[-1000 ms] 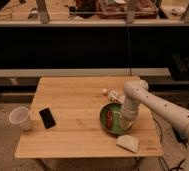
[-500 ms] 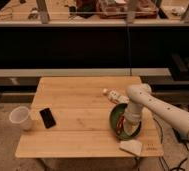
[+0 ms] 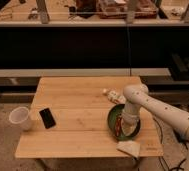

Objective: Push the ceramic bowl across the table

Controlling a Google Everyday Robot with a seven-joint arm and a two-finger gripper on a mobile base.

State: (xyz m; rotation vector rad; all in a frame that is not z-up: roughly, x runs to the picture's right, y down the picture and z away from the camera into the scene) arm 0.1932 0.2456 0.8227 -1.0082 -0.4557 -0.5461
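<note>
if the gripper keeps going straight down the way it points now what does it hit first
The gripper points down into the green ceramic bowl at the right of the table, so it would most likely meet the bowl's inside first. Whether it touches already is unclear.

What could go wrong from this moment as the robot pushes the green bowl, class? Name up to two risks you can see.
1. The ceramic bowl sits near the table's right edge; a push that way could send it off.
2. The white cloth-like item lies just in front of the bowl at the front edge, so the bowl or the gripper, down inside the bowl, could knock it to the floor.
</note>
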